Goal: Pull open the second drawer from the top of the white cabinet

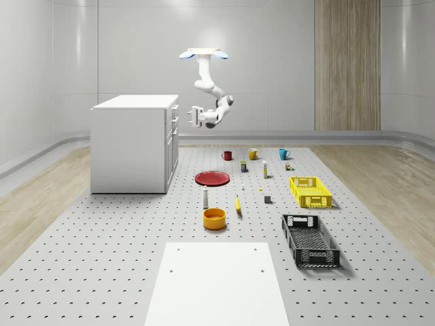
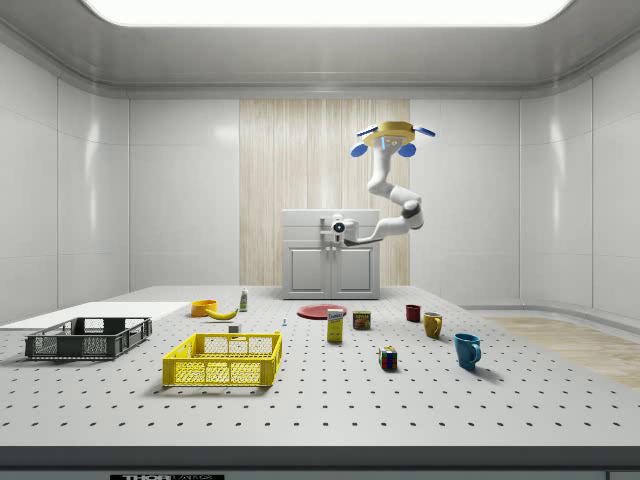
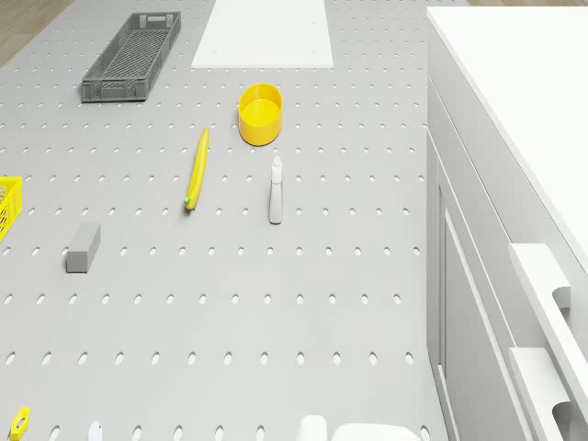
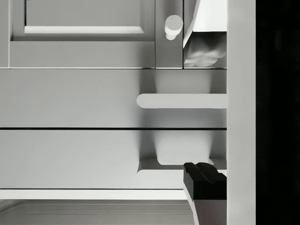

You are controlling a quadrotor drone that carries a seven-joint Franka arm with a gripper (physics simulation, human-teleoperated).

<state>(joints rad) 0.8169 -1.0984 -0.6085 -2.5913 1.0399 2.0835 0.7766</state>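
Cabinet (image 1: 132,142) drawers shut; gripper (image 1: 195,116) open, just beside, holding nothing

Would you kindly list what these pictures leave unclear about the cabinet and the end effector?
- Side view: the end effector covers the drawer handles of the white cabinet.
- Wrist view: whether a finger touches the handle is unclear.
- Drone view: the drawer fronts are cut off by the edge.
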